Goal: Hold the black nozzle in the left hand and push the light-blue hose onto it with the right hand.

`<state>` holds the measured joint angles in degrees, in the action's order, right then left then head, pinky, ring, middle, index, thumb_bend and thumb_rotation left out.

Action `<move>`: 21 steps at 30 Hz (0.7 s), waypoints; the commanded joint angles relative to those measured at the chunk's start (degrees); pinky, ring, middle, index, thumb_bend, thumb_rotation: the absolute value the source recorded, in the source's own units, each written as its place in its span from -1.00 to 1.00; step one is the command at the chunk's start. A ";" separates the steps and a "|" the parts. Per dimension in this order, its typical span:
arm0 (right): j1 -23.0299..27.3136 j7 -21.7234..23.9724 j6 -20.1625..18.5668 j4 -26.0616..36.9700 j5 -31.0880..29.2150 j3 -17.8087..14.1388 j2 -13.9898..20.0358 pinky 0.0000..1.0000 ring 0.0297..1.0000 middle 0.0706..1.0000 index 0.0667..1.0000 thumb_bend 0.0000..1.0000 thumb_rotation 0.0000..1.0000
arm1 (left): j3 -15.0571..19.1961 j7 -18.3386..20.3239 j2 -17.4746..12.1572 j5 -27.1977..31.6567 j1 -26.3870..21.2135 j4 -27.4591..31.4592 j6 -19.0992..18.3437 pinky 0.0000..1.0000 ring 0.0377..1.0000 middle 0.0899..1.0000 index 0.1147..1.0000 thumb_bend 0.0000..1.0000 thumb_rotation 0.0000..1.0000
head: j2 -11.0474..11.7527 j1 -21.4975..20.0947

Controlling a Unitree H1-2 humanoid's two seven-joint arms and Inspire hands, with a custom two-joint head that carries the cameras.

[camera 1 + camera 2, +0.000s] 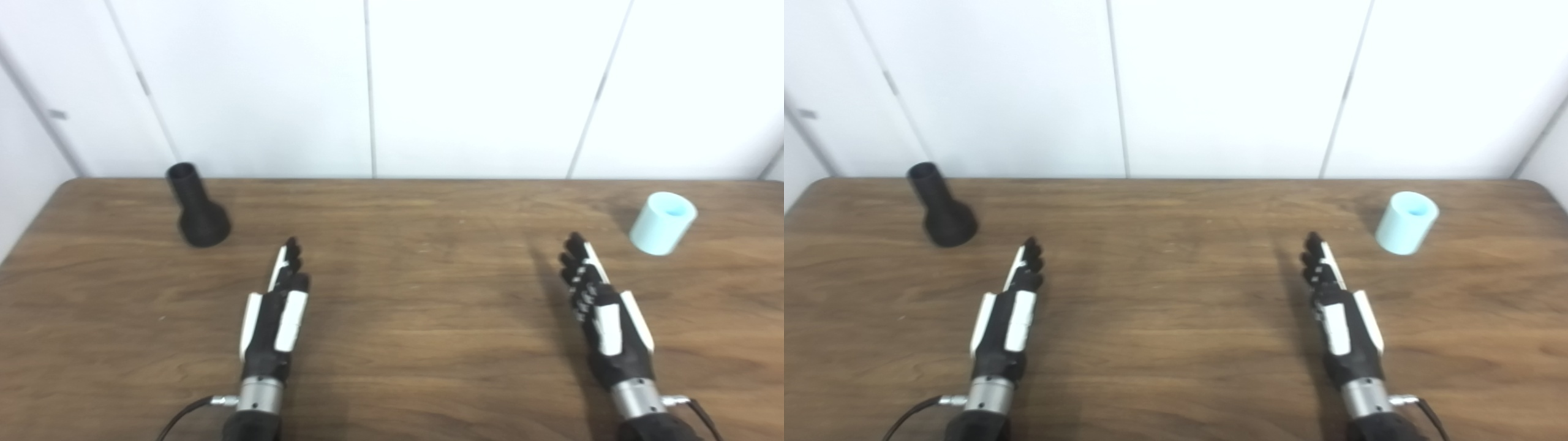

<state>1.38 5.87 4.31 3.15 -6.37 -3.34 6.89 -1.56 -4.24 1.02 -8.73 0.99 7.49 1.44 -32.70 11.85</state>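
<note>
The black nozzle stands upright on its wide base at the far left of the wooden table, narrow end up. The light-blue hose piece, a short tube, stands at the far right, its opening up. My left hand is open and empty, fingers stretched forward, nearer to me and right of the nozzle. My right hand is open and empty, fingers stretched forward, nearer to me and left of the hose. Both hands are apart from the objects.
White wall panels rise right behind the table's far edge. The table's left edge runs well away from the nozzle. Cables trail from both wrists at the bottom edge.
</note>
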 commanded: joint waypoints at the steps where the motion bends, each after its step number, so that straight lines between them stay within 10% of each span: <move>1: -0.71 1.06 3.86 -3.08 -1.25 -0.98 1.11 1.00 1.00 1.00 1.00 0.42 1.00 | -0.98 -1.17 1.48 -0.94 0.35 -2.49 2.86 1.00 1.00 1.00 1.00 0.69 1.00 | 0.71 0.96; 17: -0.59 2.68 10.68 -9.63 -2.43 -1.52 2.06 1.00 1.00 1.00 1.00 0.43 1.00 | 3.81 -3.70 0.19 0.87 -1.75 -5.84 7.91 1.00 1.00 1.00 1.00 0.66 1.00 | 4.83 2.20; 21: -0.81 2.37 11.37 -10.05 -1.79 -1.22 1.83 1.00 1.00 1.00 1.00 0.44 1.00 | 6.76 -7.19 -0.46 -1.59 -2.20 -5.05 11.46 1.00 1.00 1.00 1.00 0.65 0.60 | 5.13 1.65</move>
<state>3.93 8.28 14.13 -2.35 -8.36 -4.59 9.28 4.42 -9.74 1.58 -8.17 -1.99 3.65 9.81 -27.69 13.62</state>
